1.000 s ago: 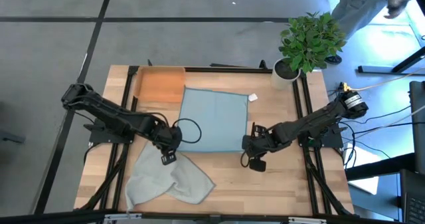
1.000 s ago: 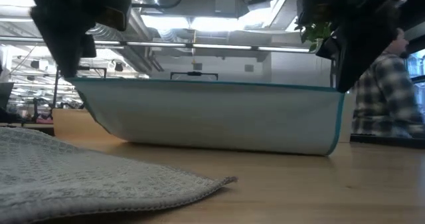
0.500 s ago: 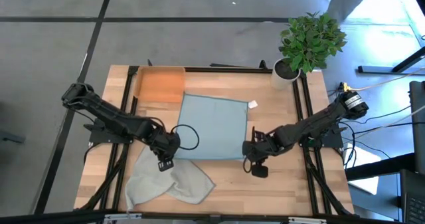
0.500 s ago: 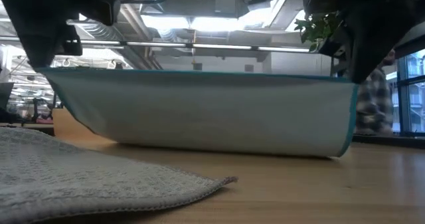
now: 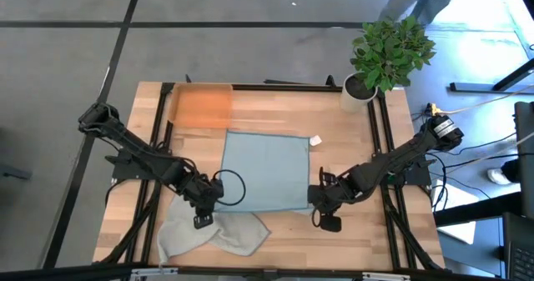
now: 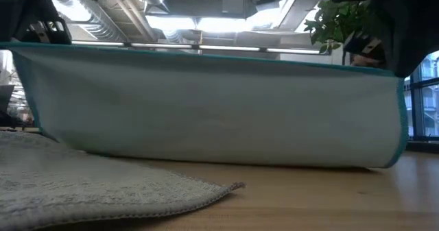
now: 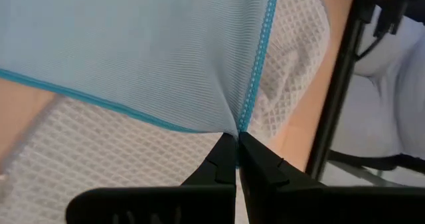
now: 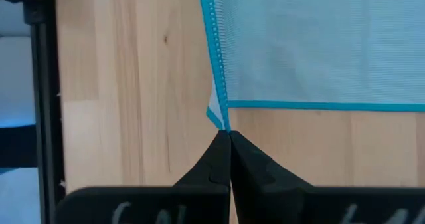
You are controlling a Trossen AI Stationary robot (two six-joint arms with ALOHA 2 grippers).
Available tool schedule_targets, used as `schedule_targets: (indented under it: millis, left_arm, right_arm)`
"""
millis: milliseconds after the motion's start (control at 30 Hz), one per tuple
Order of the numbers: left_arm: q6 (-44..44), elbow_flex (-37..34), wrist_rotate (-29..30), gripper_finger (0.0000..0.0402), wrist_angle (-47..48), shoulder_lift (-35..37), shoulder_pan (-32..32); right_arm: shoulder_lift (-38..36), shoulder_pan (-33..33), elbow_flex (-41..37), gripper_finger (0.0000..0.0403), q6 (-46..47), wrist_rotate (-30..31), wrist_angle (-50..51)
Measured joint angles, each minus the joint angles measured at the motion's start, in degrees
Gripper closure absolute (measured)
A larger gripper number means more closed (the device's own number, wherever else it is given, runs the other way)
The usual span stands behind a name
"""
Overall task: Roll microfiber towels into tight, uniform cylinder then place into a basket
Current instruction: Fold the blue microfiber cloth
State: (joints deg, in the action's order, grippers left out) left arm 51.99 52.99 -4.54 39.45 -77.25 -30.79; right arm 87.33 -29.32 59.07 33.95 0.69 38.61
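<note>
Teal towel (image 5: 265, 169) corners in both claws' pinch

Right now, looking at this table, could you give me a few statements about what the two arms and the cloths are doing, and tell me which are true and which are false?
1. Both pincers are pinching corners of the light teal-blue towel. True: left pincer and right pincer are shut on its near corners.
2. The orange basket holds a rolled towel. False: nothing shows in it.
3. The grey-green towel lies crumpled on the table's near left part. True.
4. The potted plant stands inside the basket. False: it stands at the far right corner.
5. The teal-blue towel is already rolled. False: it is spread out, its near edge lifted.
</note>
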Motion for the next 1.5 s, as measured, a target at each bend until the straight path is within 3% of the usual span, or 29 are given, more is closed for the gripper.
schedule_targets:
  millis: [200,633,967,1500]
  left_arm:
    - [-3.0,0.0,3.7,0.0402,0.3,0.0,0.2]
    - [-8.5,0.0,13.8,0.0402,5.1,0.0,5.1]
    - [-9.1,0.0,19.5,0.0402,10.7,0.0,11.3]
    - [-12.1,-0.1,30.1,0.0402,11.0,0.0,22.9]
  right_arm:
    - [0.0,1.4,0.0,0.0402,-4.3,2.4,0.6]
    - [0.0,10.6,0.0,0.0402,-16.2,9.8,2.3]
    - [0.0,17.4,0.0,0.0402,-18.1,17.7,8.3]
    - [0.0,26.7,-0.4,0.0402,-22.6,21.0,5.5]
